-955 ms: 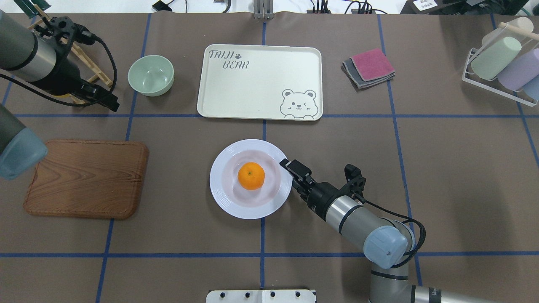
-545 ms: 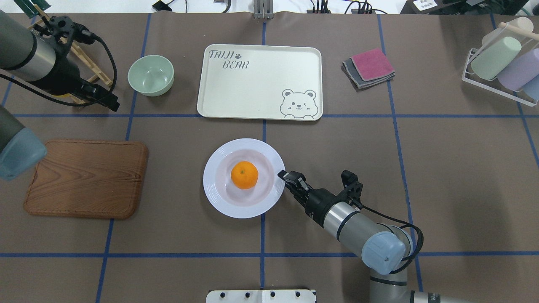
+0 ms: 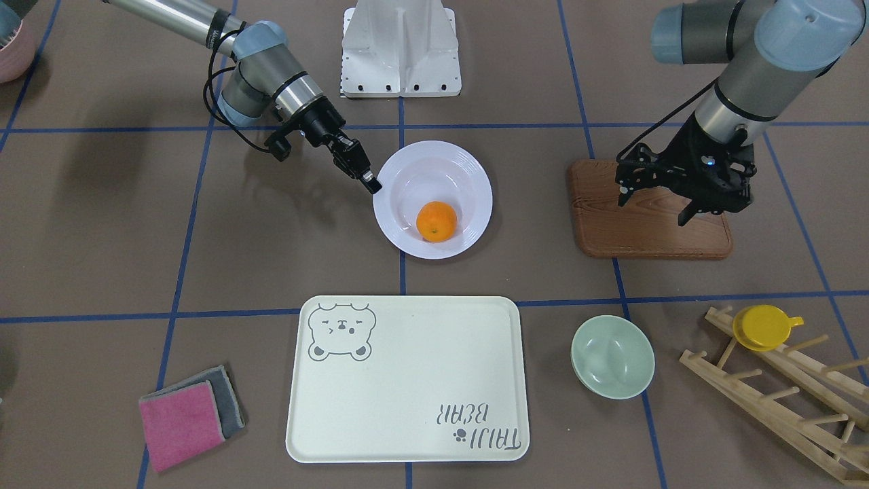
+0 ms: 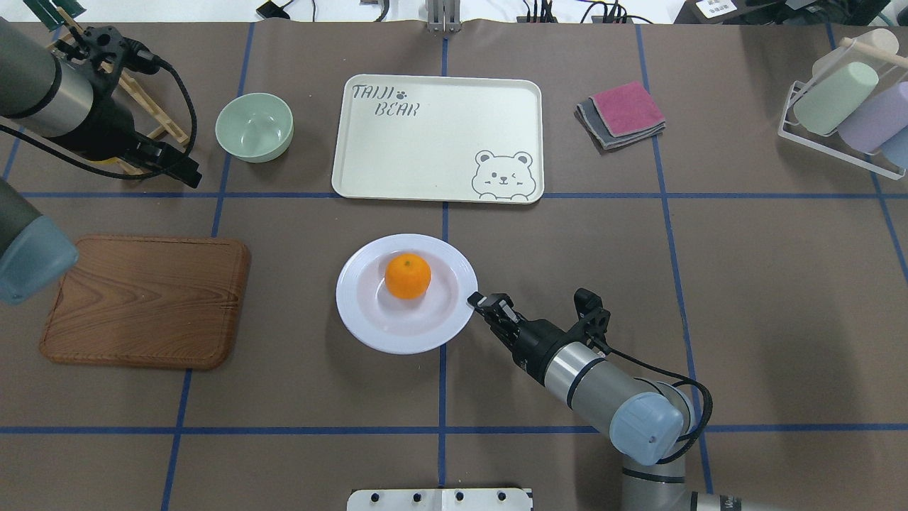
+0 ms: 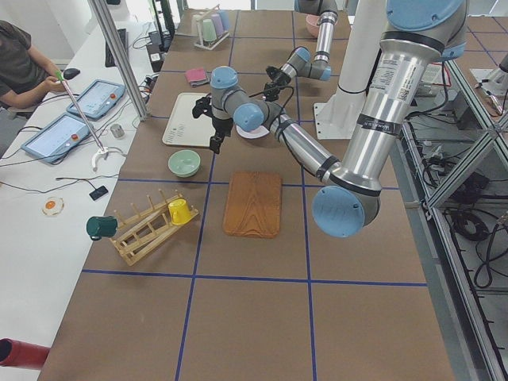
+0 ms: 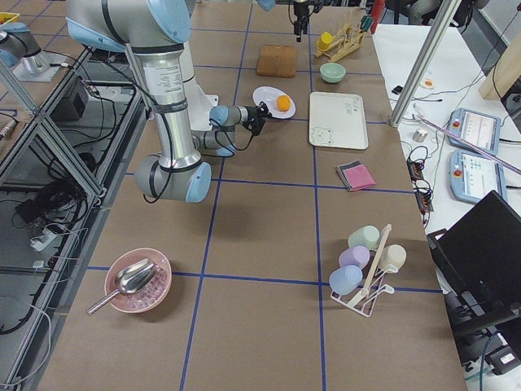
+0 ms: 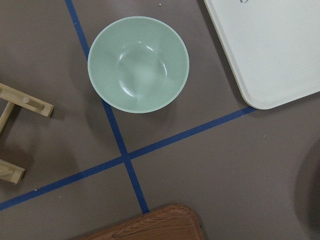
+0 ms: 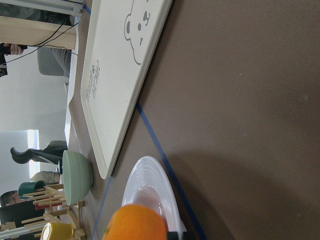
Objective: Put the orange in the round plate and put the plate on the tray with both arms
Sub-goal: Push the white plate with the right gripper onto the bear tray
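The orange (image 4: 408,276) lies inside the white round plate (image 4: 369,326), off-centre toward the tray side. The plate sits mid-table and looks slightly tilted. My right gripper (image 4: 474,301) is at the plate's right, robot-side rim, fingers closed on the rim (image 3: 371,183). In the right wrist view the orange (image 8: 135,222) and the plate's ridged rim (image 8: 145,175) fill the bottom edge. The cream bear tray (image 4: 440,142) lies bare just beyond the plate. My left gripper (image 3: 652,204) hangs open and holds nothing above the wooden board, far from the plate.
A pale-green bowl (image 4: 255,126) stands left of the tray. A brown wooden board (image 4: 145,301) lies at the left. Folded pink and grey cloths (image 4: 624,113) lie right of the tray. A cup rack (image 4: 844,106) stands far right, a wooden rack with a yellow cup (image 3: 764,326) far left.
The plate has slid to the left with my right gripper at its rim. The orange has rolled toward the tray side. The left arm has not moved.
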### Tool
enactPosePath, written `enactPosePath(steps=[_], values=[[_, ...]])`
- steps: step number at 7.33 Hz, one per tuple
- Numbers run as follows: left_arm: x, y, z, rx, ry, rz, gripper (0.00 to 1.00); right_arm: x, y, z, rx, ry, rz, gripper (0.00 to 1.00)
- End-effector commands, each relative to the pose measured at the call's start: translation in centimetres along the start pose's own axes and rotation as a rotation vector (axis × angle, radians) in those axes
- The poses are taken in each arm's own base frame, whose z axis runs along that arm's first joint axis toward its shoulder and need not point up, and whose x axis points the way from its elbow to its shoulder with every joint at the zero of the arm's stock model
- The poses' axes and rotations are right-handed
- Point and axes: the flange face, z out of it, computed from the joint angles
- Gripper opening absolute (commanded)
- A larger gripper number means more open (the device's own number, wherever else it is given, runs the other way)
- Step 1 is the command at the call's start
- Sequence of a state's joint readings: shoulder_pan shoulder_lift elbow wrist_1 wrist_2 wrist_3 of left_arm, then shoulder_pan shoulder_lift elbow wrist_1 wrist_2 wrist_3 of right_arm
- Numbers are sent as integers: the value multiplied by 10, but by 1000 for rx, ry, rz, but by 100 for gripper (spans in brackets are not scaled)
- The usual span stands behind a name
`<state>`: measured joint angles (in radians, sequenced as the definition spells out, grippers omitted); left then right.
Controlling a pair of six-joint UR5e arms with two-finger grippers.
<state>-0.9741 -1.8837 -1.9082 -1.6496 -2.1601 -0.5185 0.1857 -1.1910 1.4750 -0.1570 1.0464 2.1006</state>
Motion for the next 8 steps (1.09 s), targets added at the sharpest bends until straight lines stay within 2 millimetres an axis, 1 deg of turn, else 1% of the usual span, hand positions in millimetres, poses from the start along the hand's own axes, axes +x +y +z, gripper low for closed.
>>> enactPosePath(steps=[1,2,3,4,5,6,7,8], values=[[1,0,1,-1,0,1,99,-23,-10,0,38,-77,15,0],[1,0,1,-1,0,1,99,-37,-21,4,96,-123,23,0],[1,0,0,-1,2,2,99,-54,-21,11,144,-171,37,0],[0,0,0,0,0,0,99,-82,-28,28,192,-223,48,0],[0,0,0,-1,1,0,99,-93,-38,53,241,-225,31,0],[2,0,-2,4,2,3,100,-109,-37,101,362,-180,20,0],[2,0,-3,4,2,3,99,-125,-46,131,478,-123,72,0],[2,0,-3,5,1,3,99,-142,-55,152,592,-86,126,0]])
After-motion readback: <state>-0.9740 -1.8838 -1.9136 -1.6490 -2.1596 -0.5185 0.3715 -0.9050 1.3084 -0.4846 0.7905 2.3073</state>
